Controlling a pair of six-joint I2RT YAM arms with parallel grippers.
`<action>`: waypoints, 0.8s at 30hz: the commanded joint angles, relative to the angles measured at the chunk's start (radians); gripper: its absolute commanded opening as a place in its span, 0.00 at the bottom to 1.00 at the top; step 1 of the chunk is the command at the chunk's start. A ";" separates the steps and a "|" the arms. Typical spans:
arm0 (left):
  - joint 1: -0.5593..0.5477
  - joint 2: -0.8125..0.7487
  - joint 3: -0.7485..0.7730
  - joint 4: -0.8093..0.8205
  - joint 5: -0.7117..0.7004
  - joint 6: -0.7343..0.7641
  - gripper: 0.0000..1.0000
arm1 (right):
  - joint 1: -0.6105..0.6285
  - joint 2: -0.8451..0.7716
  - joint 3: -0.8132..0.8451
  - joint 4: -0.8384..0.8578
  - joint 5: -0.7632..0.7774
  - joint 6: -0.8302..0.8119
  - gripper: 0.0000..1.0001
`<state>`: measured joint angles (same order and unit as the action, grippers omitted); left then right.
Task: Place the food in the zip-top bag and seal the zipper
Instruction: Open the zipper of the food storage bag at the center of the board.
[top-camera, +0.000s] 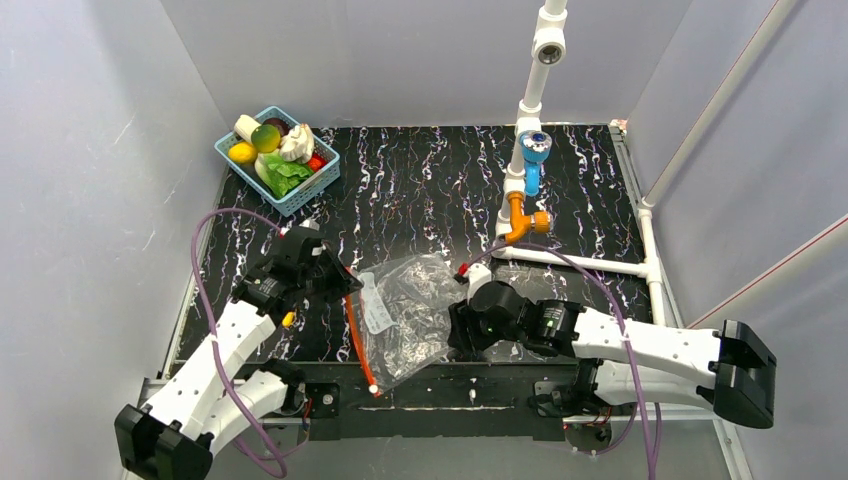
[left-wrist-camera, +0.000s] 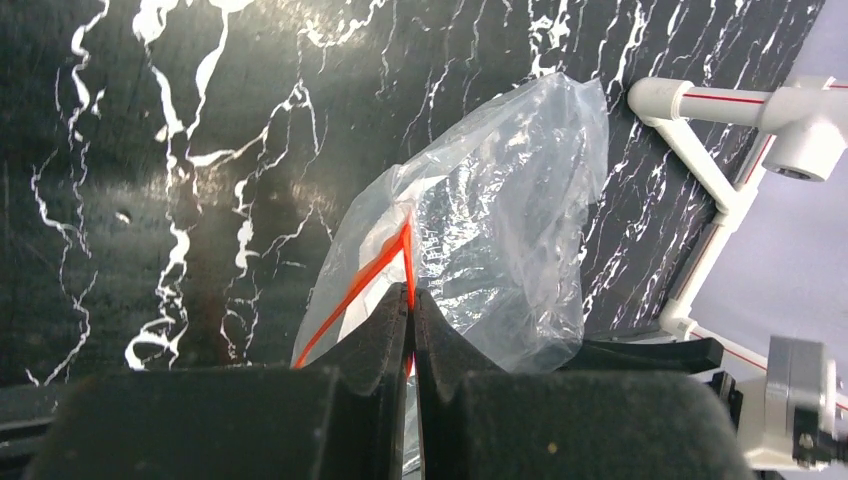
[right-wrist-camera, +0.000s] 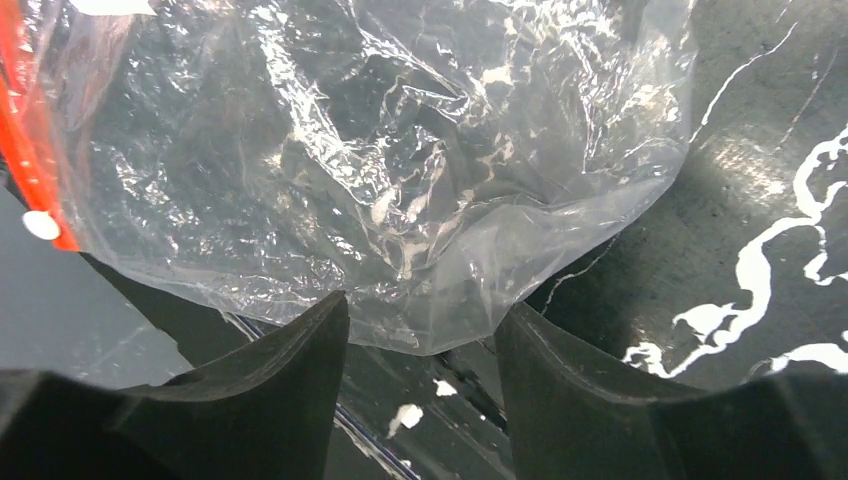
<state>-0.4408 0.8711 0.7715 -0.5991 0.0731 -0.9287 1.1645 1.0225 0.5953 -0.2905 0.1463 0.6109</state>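
Observation:
The clear zip-top bag (top-camera: 405, 315) lies empty near the table's front edge, with its red zipper (top-camera: 355, 340) along its left side. My left gripper (top-camera: 345, 284) is shut on the zipper's far end; the left wrist view shows the jaws (left-wrist-camera: 411, 302) pinching the red strip (left-wrist-camera: 360, 285). My right gripper (top-camera: 456, 330) is open at the bag's right edge; in the right wrist view a corner of the bag (right-wrist-camera: 380, 160) hangs between the spread fingers (right-wrist-camera: 420, 325), untouched. The lettuce (top-camera: 285, 177), the yellow-green fruit (top-camera: 265, 137) and the garlic piece (top-camera: 296, 147) sit in the basket.
A blue basket (top-camera: 322, 181) at the back left also holds a yellow fruit (top-camera: 241, 152), a leek (top-camera: 247, 127) and a red chili (top-camera: 316, 161). A white pipe frame (top-camera: 575, 262) with orange and blue fittings (top-camera: 520, 215) stands at the right, behind my right arm.

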 joint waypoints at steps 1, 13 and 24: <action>0.004 -0.055 -0.002 -0.070 0.026 -0.092 0.00 | 0.041 -0.028 0.107 -0.064 0.095 -0.122 0.66; 0.004 -0.249 0.041 -0.232 -0.110 -0.255 0.00 | 0.082 -0.004 0.349 -0.220 0.139 -0.163 0.81; 0.004 -0.305 0.132 -0.253 -0.190 -0.244 0.00 | 0.100 -0.068 0.226 -0.265 0.209 -0.026 0.83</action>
<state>-0.4404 0.5312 0.8253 -0.8173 -0.0643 -1.2198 1.2579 1.0107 0.8619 -0.5278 0.3191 0.5323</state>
